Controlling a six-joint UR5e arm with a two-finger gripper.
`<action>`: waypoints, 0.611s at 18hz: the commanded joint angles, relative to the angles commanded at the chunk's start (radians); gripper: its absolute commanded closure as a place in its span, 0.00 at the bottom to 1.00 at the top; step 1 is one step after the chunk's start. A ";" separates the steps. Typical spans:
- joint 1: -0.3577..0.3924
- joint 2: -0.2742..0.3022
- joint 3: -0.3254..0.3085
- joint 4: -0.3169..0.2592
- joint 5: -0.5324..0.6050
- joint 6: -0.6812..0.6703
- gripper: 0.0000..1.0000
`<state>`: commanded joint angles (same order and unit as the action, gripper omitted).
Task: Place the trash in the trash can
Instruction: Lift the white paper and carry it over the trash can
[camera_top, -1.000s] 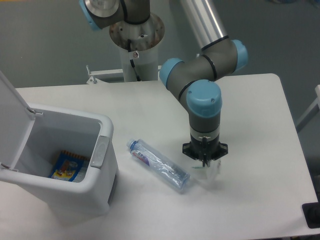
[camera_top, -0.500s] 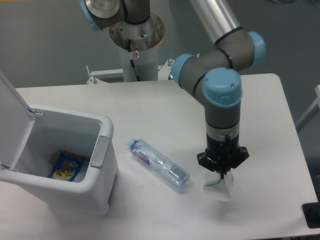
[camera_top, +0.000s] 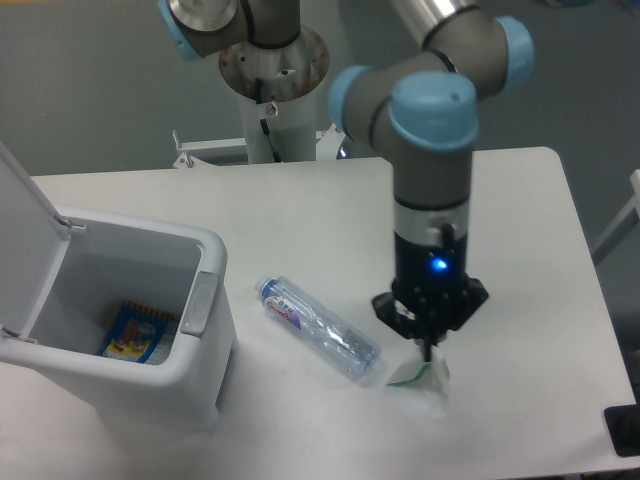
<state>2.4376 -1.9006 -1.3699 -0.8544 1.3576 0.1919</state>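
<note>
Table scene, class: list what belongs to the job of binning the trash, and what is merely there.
Part of the job:
- crushed water bottle
- white crumpled wrapper, at the hand's tips
- open trash can

Merely there:
- colourful packet already in the can
- table
- dark object at the table's edge

The trash can (camera_top: 130, 330) stands on the table (camera_top: 300, 210) at its left side, with the lid (camera_top: 25, 235) up on the far left. A packet (camera_top: 135, 333) lies inside it, on the bottom. To the right of the trash can the bottle (camera_top: 320, 329) lies on the table, cap end nearer the can. Further right, well above the table, is the wrapper (camera_top: 418, 372). The gripper (camera_top: 429, 350) is closed and holds the wrapper between its fingertips. The arm's base (camera_top: 272, 90) stands behind the table, right of the trash can.
</note>
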 joint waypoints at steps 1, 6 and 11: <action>-0.014 0.009 0.002 0.000 -0.009 -0.011 1.00; -0.035 0.049 0.005 0.000 -0.084 -0.046 1.00; -0.060 0.092 0.000 0.000 -0.190 -0.080 1.00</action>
<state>2.3777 -1.8086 -1.3699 -0.8544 1.1676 0.1122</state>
